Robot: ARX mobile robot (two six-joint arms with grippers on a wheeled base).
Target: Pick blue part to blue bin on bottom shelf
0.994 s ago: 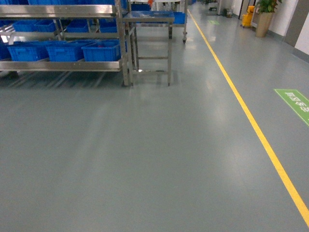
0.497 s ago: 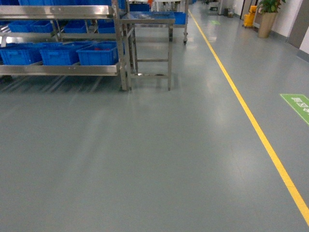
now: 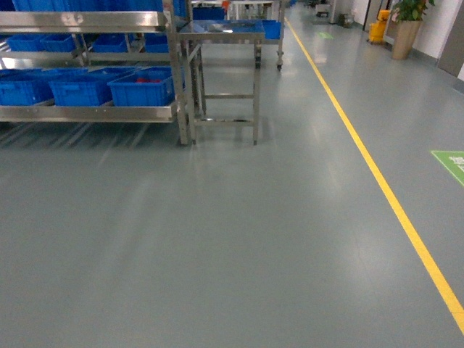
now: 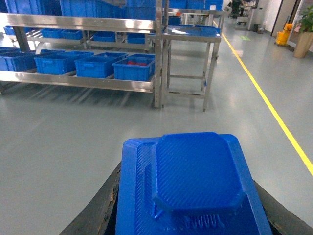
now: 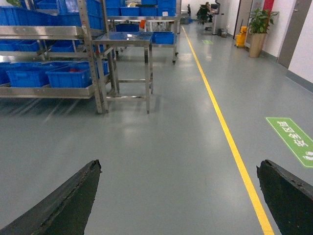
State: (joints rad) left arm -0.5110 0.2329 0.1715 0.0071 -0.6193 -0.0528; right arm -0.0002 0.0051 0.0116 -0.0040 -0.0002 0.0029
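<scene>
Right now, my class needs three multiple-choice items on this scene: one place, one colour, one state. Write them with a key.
1. The table stands: A) right of the rack; B) left of it; C) on top of it.
2. The painted line is: A) red; B) yellow; C) white.
3. The right jaws are: A) open, empty; B) shut on a bin; C) shut on a part.
Key: 1A, it adjoins the rack's right upright; 2B, the stripe is plainly yellow; 3A, only floor shows between the spread jaws.
</scene>
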